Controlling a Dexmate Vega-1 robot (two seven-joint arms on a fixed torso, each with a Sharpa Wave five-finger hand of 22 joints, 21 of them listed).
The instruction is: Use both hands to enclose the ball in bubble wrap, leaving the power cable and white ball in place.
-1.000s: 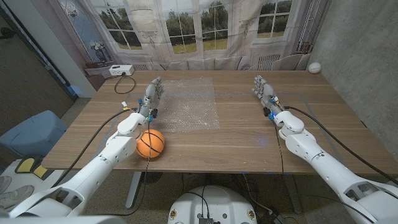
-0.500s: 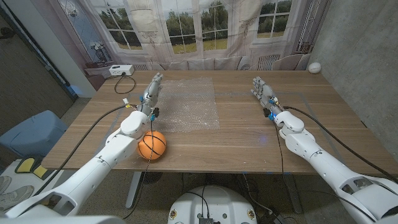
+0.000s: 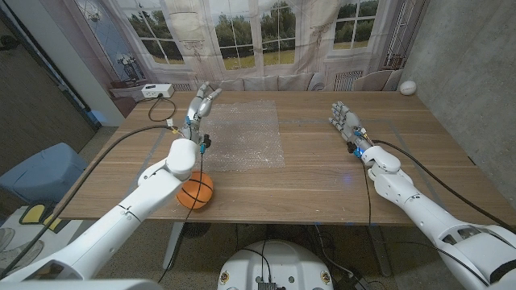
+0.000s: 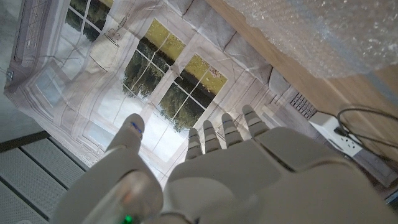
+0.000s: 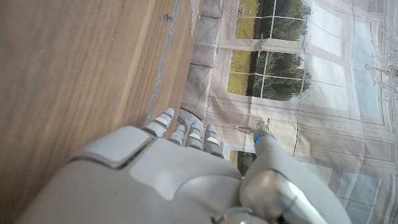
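An orange basketball [image 3: 196,192] sits near the table's front edge on the left, partly hidden under my left forearm. A clear sheet of bubble wrap [image 3: 242,134] lies spread in the table's middle; its edge shows as bubble wrap [image 4: 329,37] in the left wrist view. My left hand [image 3: 199,107] is raised above the sheet's left edge, fingers apart, holding nothing. My right hand [image 3: 344,121] hovers over bare wood to the right of the sheet, open and empty. A white ball [image 3: 408,87] rests at the far right corner. A white power strip [image 3: 156,91] with its black cable lies at the far left.
Black cables run along both arms. The wooden table [image 3: 322,177] has bare wood between the sheet and my right hand. A curtain printed with windows hangs behind the table. A blue bin [image 3: 36,169] stands on the floor to the left.
My left hand has lifted and moved toward the far side, away from the basketball. The right hand has shifted slightly to the right.
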